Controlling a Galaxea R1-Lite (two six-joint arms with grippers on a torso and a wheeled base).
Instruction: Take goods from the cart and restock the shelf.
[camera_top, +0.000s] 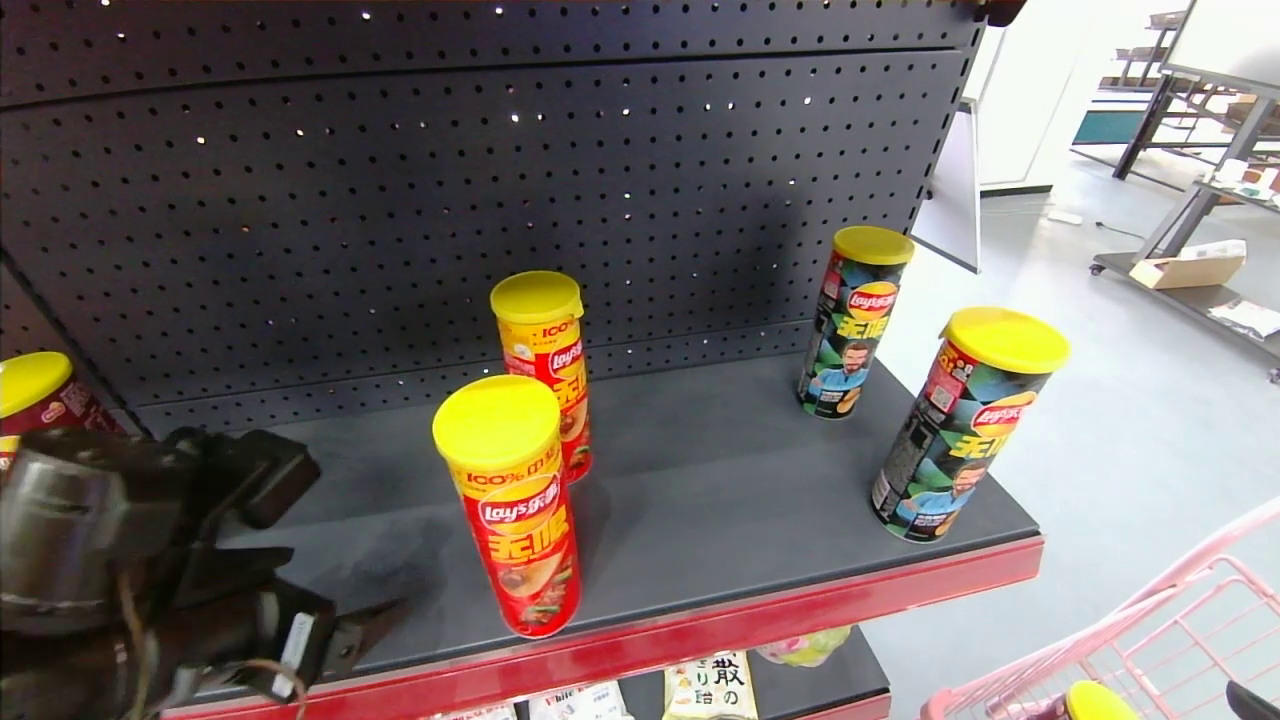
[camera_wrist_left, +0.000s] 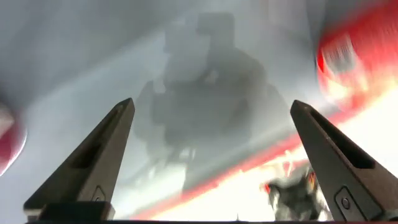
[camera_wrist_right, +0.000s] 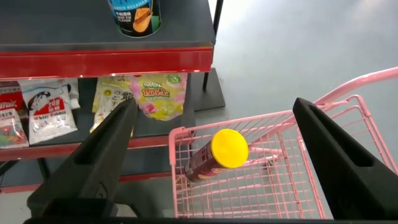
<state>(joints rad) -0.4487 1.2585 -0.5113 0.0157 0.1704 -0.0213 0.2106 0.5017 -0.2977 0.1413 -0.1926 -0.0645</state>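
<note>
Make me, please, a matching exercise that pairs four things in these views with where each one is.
Things:
1. left gripper
2. right gripper
3. front dark can
4. brown can

Places:
A. inside the pink cart
B. near the right front corner of the shelf
C. open, above the cart
D. open, by the shelf's left front edge

Pairs: 1-D, 2-C, 3-B, 4-A.
</note>
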